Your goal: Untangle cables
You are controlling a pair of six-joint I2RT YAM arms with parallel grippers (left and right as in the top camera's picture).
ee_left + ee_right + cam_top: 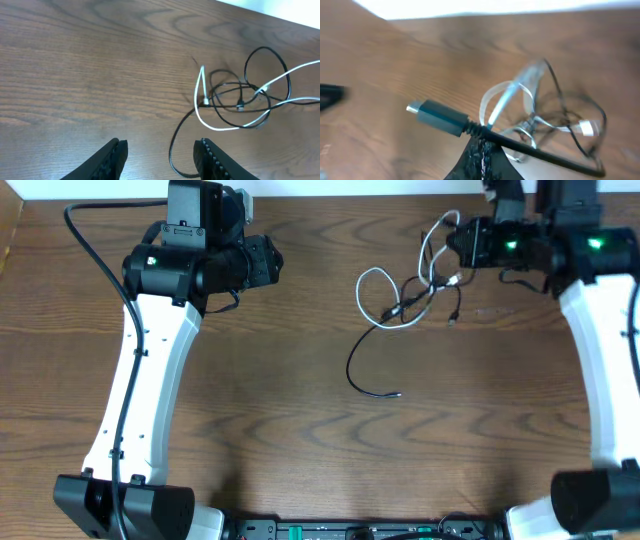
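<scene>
Found the cables [412,298] loosely knotted on the wooden counter [300,430], right of centre and toward the far edge. Counted a white cord [202,85] looping out to the left and a black cord [349,370] trailing toward the near side, its loose end lying free on the wood. Traced a second black cord [530,147] from the knot to the right pincer [481,150], which is clamped fully closed on it just behind the plug [437,117], with the plug poking out sideways past the fingers. Judged that strand raised off the counter, with some white cord lifted along with it. Spotted the left pincer [162,157] well off to the left of the tangle, about half open, holding nothing, facing the knot across bare wood.

Read the step as: one strand gripped, pulling apart already begun. Next, probably: keep drawing the held end away to the right, watching the white cord dragging along. Bring the left pincer in to pin the knot's other side. Could not tell from the blurred right wrist view which crossings bind.
</scene>
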